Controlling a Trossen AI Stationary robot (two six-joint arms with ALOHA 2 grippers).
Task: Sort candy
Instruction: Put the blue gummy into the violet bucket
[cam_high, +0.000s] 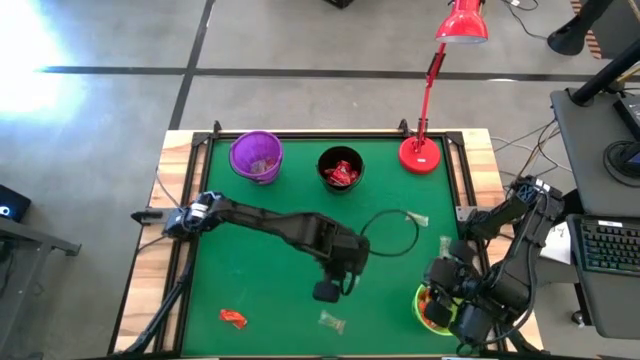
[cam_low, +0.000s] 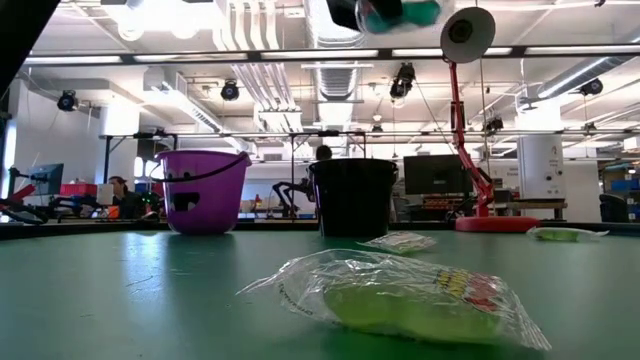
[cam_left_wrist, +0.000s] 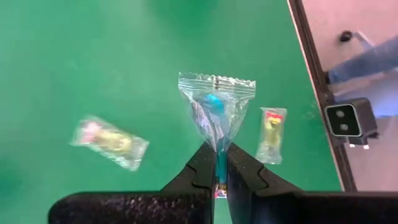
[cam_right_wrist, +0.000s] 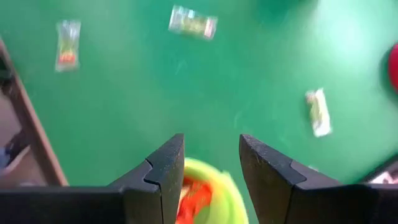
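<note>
Left wrist view | left claw (cam_left_wrist: 216, 163) clamped on clear-wrapped blue candy (cam_left_wrist: 214, 107), lifted above green desk (cam_left_wrist: 93, 62) | carry steadily to matching cup, grip is across wrapper middle | right claw (cam_right_wrist: 211, 168) apart over lime cup (cam_right_wrist: 211, 186)

A grey concrete floor (cam_high: 300, 40), crossed by dark lines, is seen around the green-topped wooden table (cam_high: 260, 270). A red desk lamp (cam_high: 425, 150) is stood at the table's far edge. Beyond it an open workshop (monitors, white ceiling ducts (cam_low: 270, 40)) is lit by ceiling lights.
</note>
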